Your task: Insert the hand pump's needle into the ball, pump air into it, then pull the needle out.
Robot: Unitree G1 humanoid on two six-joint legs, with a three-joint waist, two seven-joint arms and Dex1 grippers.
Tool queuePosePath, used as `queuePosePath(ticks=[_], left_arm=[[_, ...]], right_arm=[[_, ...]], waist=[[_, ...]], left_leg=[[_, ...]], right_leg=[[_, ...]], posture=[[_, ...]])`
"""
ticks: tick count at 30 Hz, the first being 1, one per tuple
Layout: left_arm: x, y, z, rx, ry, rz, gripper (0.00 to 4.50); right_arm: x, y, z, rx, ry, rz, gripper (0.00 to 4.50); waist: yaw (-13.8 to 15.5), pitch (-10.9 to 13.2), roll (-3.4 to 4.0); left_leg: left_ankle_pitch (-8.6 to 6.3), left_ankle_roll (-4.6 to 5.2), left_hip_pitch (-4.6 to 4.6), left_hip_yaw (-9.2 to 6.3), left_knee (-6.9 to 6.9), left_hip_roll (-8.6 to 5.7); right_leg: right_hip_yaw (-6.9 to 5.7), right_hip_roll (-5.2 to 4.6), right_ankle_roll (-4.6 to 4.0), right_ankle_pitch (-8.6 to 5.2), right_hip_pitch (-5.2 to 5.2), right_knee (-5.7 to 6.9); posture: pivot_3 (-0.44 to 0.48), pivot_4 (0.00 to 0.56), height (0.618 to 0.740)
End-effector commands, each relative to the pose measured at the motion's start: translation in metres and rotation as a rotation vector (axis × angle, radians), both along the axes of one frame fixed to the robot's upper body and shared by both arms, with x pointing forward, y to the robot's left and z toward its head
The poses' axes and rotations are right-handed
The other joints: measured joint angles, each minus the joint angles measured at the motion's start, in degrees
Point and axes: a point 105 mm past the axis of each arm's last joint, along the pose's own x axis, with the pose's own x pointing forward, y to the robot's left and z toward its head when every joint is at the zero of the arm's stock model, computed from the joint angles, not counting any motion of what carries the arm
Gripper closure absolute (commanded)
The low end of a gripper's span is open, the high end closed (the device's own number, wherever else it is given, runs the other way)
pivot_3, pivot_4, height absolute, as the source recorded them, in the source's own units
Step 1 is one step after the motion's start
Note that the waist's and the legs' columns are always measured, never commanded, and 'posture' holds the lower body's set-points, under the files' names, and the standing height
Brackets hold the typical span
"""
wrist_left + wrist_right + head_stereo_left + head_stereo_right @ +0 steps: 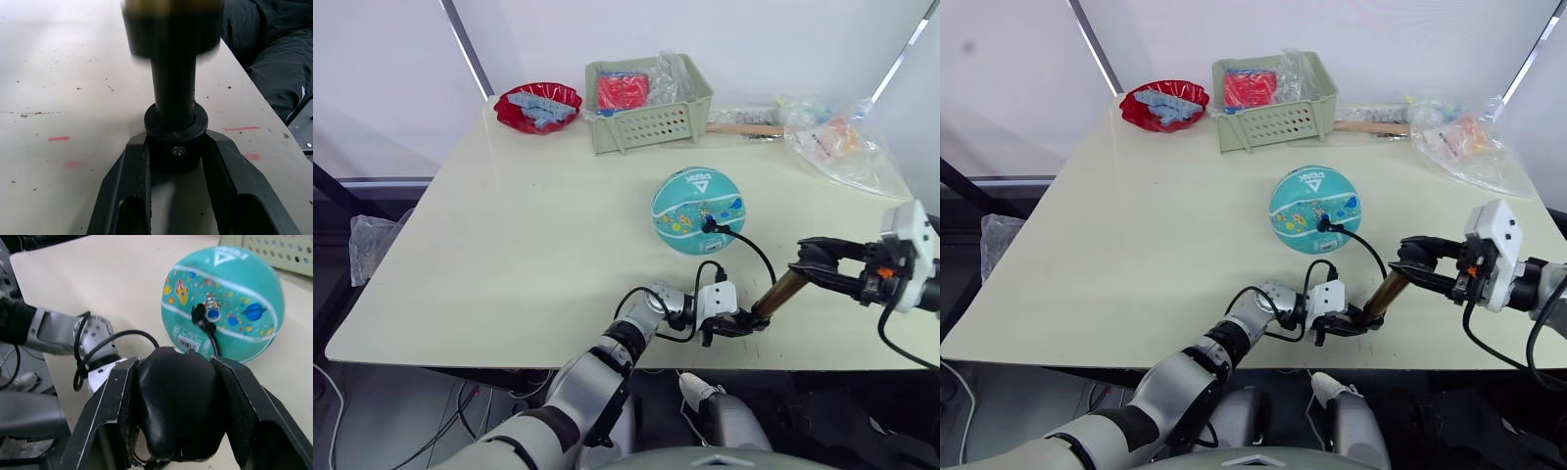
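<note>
1. Your left claw (pixel 736 324) sits at the near edge of the counter (pixel 509 255), its two fingers (pixel 128 181) closed around the black base of the hand pump (pixel 777 297).
2. The pump lies tilted between your two arms, brass cylinder slanting up from the left claw toward the right one.
3. Your right claw (pixel 811 257) is clamped on the pump's black T-handle (pixel 178 401), one finger on each side of it.
4. The ball (pixel 699 210) rests on the counter just beyond both claws, touching neither, its white triangle logo facing up.
5. The thin black hose (pixel 754 247) arcs from the pump to the ball, and its black fitting (pixel 201 319) sits against the ball's skin; the needle itself is too small to make out.
6. Farther back you have a green basket (pixel 646 116), a red bowl (pixel 537 107) and clear plastic bags (pixel 842 147).
</note>
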Motion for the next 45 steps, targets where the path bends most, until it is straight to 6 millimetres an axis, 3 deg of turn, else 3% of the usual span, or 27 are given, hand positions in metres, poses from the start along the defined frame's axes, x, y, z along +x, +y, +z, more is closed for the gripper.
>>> queuePosePath(ticks=[1, 5, 13, 26, 33, 37, 45], left_arm=[[-0.017, 0.022, -0.037, 0.147, 0.100, -0.005, 3.45], [-0.017, 0.022, -0.038, 0.147, 0.102, -0.004, 3.45], [-0.018, 0.023, -0.038, 0.149, 0.103, -0.005, 3.45], [-0.018, 0.021, -0.038, 0.149, 0.103, -0.010, 3.45], [-0.019, 0.021, -0.039, 0.150, 0.103, -0.009, 3.45], [-0.019, 0.020, -0.038, 0.149, 0.103, -0.010, 3.45], [-0.017, 0.021, -0.037, 0.150, 0.098, -0.007, 3.45]], right_arm=[[-0.003, -0.003, -0.030, -0.057, 0.049, -0.021, 2.71], [-0.008, 0.000, -0.037, -0.066, 0.047, -0.007, 2.71], [-0.006, -0.003, -0.004, 0.005, -0.044, 0.006, 2.71], [0.003, -0.027, 0.090, 0.092, -0.182, -0.058, 2.71], [0.004, -0.037, 0.123, 0.099, -0.242, -0.088, 2.71], [0.006, -0.042, 0.137, 0.108, -0.284, -0.108, 2.71], [0.004, -0.041, 0.146, 0.109, -0.292, -0.099, 2.71]], waist=[[0.03, 0.00, 0.01], [0.00, -0.04, 0.02], [0.04, -0.04, 0.02], [0.07, 0.25, 0.40], [0.10, 0.28, 0.42], [0.13, 0.28, 0.42], [0.13, 0.28, 0.45]], left_leg=[[0.00, 0.00, 0.00, 0.00, 0.00, 0.00], [0.00, 0.00, 0.02, 0.02, 0.00, -0.01], [0.00, 0.00, 0.03, -0.01, 0.00, 0.00], [0.00, 0.00, -0.05, 0.07, 0.02, -0.08], [0.00, 0.00, -0.09, 0.09, 0.02, -0.08], [0.00, 0.00, -0.09, 0.09, 0.03, -0.08], [0.00, 0.00, -0.10, 0.09, 0.02, -0.09]], right_leg=[[0.00, 0.00, -0.01, 0.00, 0.00, 0.00], [0.01, 0.00, -0.01, 0.01, 0.03, 0.00], [-0.01, 0.01, -0.05, 0.03, 0.04, 0.00], [0.05, -0.07, -0.10, 0.09, -0.03, 0.00], [0.06, -0.09, -0.10, 0.10, -0.07, -0.01], [0.07, -0.09, -0.10, 0.10, -0.08, 0.00], [0.08, -0.10, -0.09, 0.10, -0.09, 0.00]], posture=[[0.000, 0.150, 0.738], [0.000, 0.150, 0.738], [0.000, 0.150, 0.738], [0.000, 0.150, 0.738], [0.000, 0.150, 0.738], [0.000, 0.150, 0.738], [0.000, 0.150, 0.738]])
